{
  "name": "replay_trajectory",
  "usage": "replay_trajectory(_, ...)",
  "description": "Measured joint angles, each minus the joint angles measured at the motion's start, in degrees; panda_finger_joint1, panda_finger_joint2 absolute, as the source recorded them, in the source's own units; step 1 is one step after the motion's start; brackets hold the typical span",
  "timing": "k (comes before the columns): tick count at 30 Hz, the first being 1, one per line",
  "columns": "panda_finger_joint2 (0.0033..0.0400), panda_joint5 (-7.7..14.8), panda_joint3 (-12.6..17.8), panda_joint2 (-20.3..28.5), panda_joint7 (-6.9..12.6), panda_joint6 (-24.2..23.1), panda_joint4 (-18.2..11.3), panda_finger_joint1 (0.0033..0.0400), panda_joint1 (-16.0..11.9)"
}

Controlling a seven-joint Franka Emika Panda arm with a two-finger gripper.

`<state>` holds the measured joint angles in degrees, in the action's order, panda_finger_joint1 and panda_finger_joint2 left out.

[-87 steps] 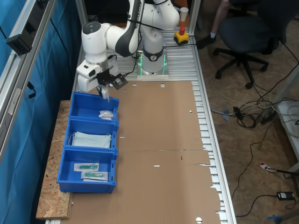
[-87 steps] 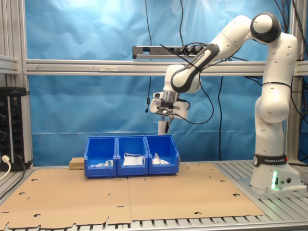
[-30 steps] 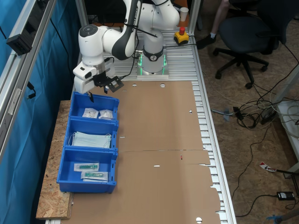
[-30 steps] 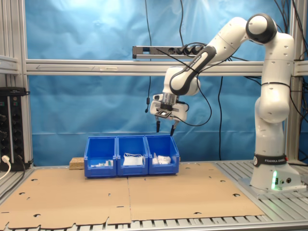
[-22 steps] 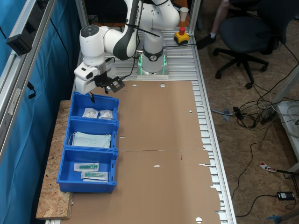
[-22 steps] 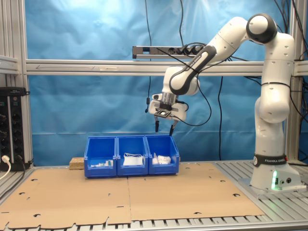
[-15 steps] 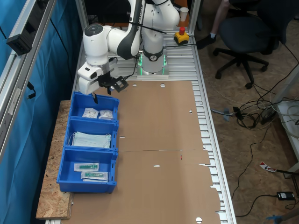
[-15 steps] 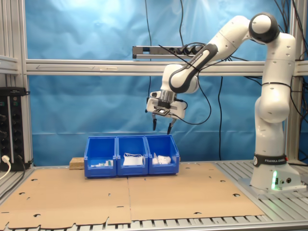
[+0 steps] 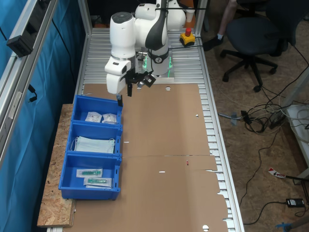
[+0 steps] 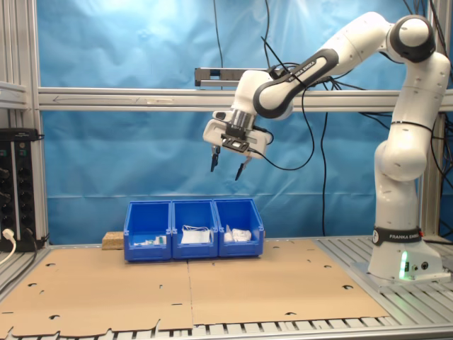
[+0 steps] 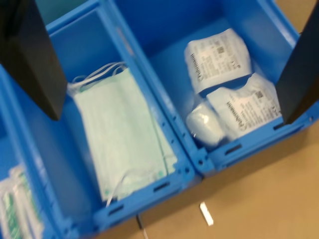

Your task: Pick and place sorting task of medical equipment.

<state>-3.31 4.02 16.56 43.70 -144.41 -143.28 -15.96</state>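
Two small white square packets of medical equipment (image 9: 101,117) lie side by side in the blue bin (image 9: 77,110) nearest the robot base; in the second exterior view these packets (image 10: 241,234) peek over the rim of that bin (image 10: 239,248). The wrist view shows the white packets (image 11: 218,59) crinkled, with a rolled one beside them. My gripper (image 9: 124,95) hangs open and empty, high above the bin's edge toward the cardboard. In the second exterior view the gripper (image 10: 226,170) is well above the bins. Its black fingers (image 11: 30,55) frame the wrist view.
The middle bin holds pale blue face masks (image 9: 94,144) and the bin farthest from the robot base holds clear packets with green-tipped contents (image 9: 94,176). Brown cardboard (image 9: 164,145) covers the table. A red button (image 9: 187,36) sits by the robot base. An office chair (image 9: 256,34) and a person's leg (image 9: 227,19) are beyond the table.
A white packet that was in the shut gripper now lies in the bin beside the other one. The gripper has opened, risen and swung away toward the cardboard side.
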Motion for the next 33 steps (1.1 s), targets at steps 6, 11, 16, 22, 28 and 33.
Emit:
replay_trajectory(6, 0.0400, 0.00, -4.36, 3.81, 0.52, 2.44, 0.06, 0.0400, 1.70)
replay_trajectory(11, 0.0400, 0.00, -7.59, 7.27, 1.03, 6.43, 0.09, 0.0400, 3.49)
replay_trajectory(16, 0.0400, 0.00, -9.44, 9.95, 1.23, 10.95, 0.17, 0.0400, 4.71)
replay_trajectory(22, 0.0400, 0.00, -10.91, 12.55, 1.44, 16.79, 0.69, 0.0400, 5.57)
replay_trajectory(28, 0.0400, 0.00, -11.71, 13.79, 1.74, 21.40, 1.65, 0.0400, 5.74)
replay_trajectory(33, 0.0400, 0.00, -12.34, 14.40, 2.00, 25.38, 2.70, 0.0400, 5.79)
